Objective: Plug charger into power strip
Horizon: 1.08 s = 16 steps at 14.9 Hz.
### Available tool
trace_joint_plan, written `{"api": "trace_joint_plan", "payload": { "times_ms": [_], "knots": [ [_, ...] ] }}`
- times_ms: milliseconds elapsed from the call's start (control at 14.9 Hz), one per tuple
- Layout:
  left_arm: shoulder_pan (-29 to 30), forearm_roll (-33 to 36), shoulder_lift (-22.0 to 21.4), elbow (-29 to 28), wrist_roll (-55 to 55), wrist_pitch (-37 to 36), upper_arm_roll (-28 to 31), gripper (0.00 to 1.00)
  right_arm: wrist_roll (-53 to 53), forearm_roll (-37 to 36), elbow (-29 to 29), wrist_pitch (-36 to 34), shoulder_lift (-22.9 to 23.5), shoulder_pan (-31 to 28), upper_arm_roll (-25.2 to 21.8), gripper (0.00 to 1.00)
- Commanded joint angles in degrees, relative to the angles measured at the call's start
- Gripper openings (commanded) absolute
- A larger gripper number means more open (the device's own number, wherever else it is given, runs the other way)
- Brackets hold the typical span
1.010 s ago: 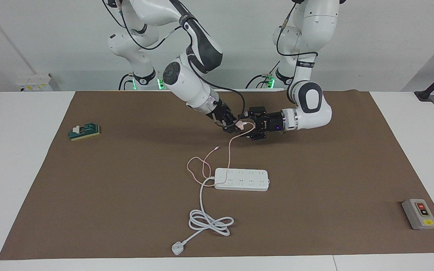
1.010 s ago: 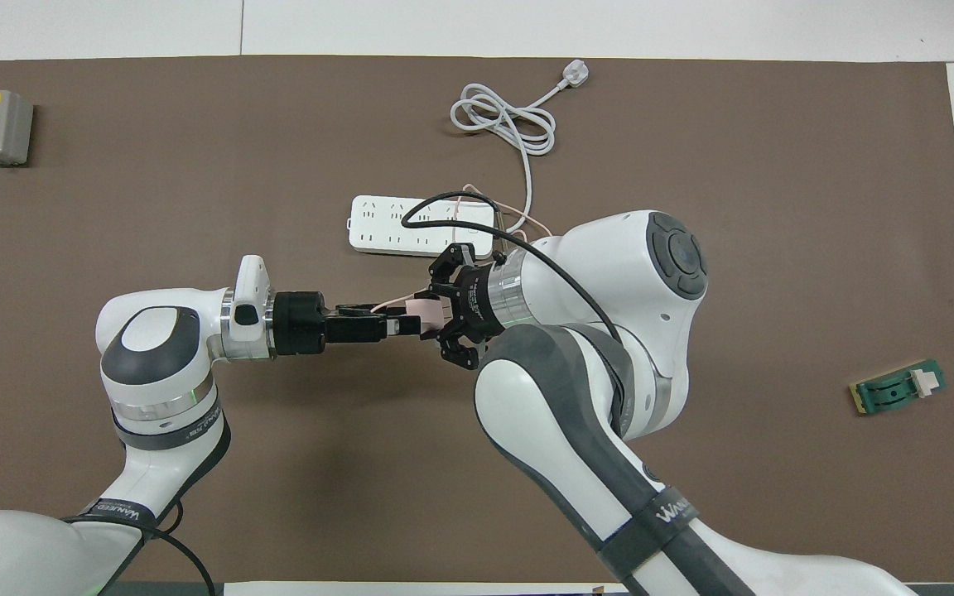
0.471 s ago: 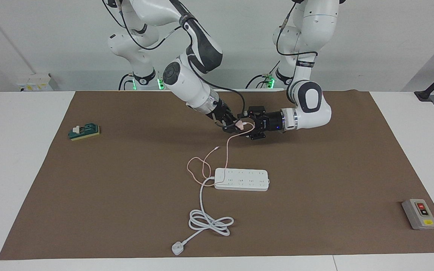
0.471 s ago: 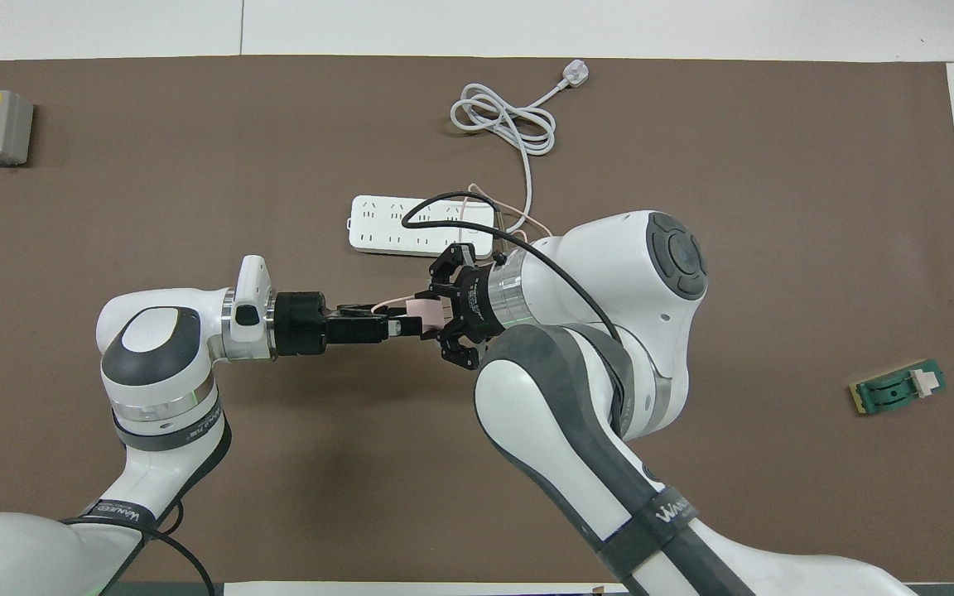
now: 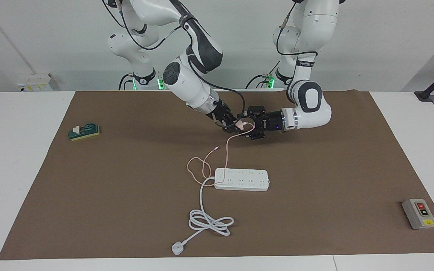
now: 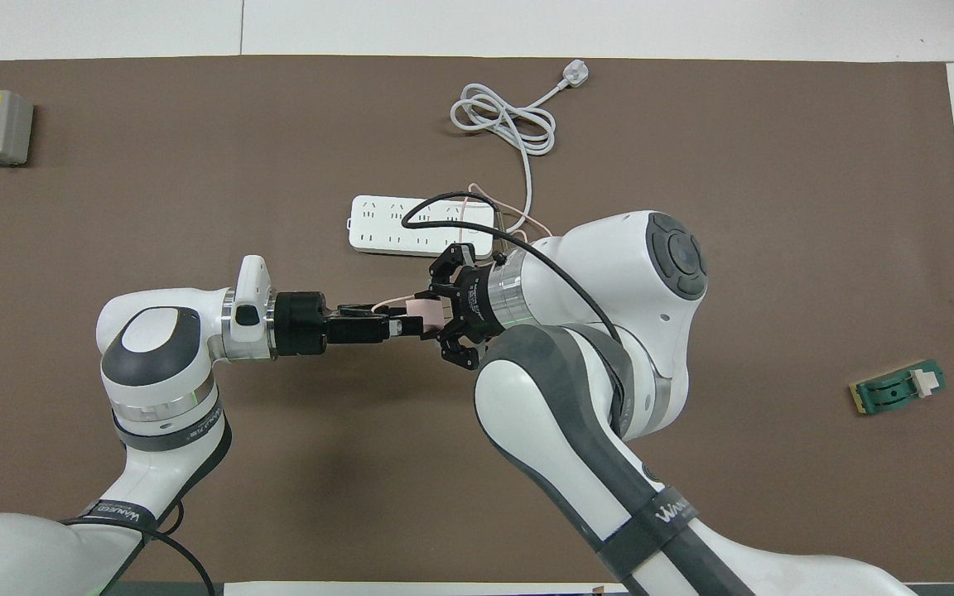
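We see a matt brown mat [image 5: 126, 195], paper-like and smooth, over a glossy white table [image 5: 17, 169]. At the mat's centre, the power strip [image 5: 242, 179] looks like smooth white plastic; its thick cord [image 5: 202, 203] seems rubbery. Above the strip, the pale-pink charger [image 5: 242, 124] appears matt plastic. The arms' shells [image 6: 634, 273] are glossy white plastic with a brushed metal ring [image 6: 503, 296].

Power strip [image 5: 242, 179] sits mid-table on the mat [image 5: 315, 226], w/ its cord [image 5: 209, 220] coiled farther from the robots, plug [image 5: 177, 248] at the mat's edge. Charger [image 5: 240, 124] is up in the air btwn both grippers, over the mat on the robots' side of the strip; its cable [image 5: 227, 148] drops to the strip's end. Switch box [image 5: 419, 213] is at the left arm's end, terminal block [image 5: 84, 131] at the right arm's end.
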Motion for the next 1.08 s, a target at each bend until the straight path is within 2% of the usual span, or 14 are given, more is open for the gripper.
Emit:
{"api": "trace_joint_plan", "payload": {
  "times_ms": [0,67,202,337,538,808,875,1010],
  "knots": [
    [-1.95,-1.29,-1.19,-0.88,0.77,1.34,1.23,0.87,-1.44,-0.71,-0.71,1.34,-0.38,-0.41,0.55,0.0],
    [-2.47,-1.64,-1.11,-0.88,0.77,1.34,1.23,0.86,-1.44,-0.71,-0.71,1.6,-0.38,-0.41,0.55,0.0],
    [-2.56,-2.25,-0.84,-0.79,0.95,1.34,1.23,0.77,-1.35,-0.71,-0.71,1.6,-0.38,-0.41,0.55,0.0],
    [-3.18,-2.69,-0.67,-0.52,0.95,1.34,1.23,0.62,-1.44,-0.71,-0.71,1.6,-0.38,-0.41,0.55,0.0],
    [-3.18,-2.78,-0.75,-0.7,0.86,1.34,1.58,0.32,-1.44,-0.71,-0.71,1.6,-0.38,-0.41,0.55,0.0],
    [-3.18,-2.61,-1.11,-1.31,2.09,0.73,3.08,0.06,-1.44,-0.71,-0.71,1.6,-0.38,-0.41,0.55,0.0],
    [-3.18,-2.61,-1.11,-1.4,2.18,0.64,3.16,0.0,-1.44,-0.71,-0.71,1.69,-0.38,-0.41,0.55,0.0],
    [-3.18,-2.61,-1.11,-1.4,2.18,0.38,3.43,0.0,-1.44,-0.71,-0.71,1.6,-0.38,-0.41,0.55,0.0]
  ]
}}
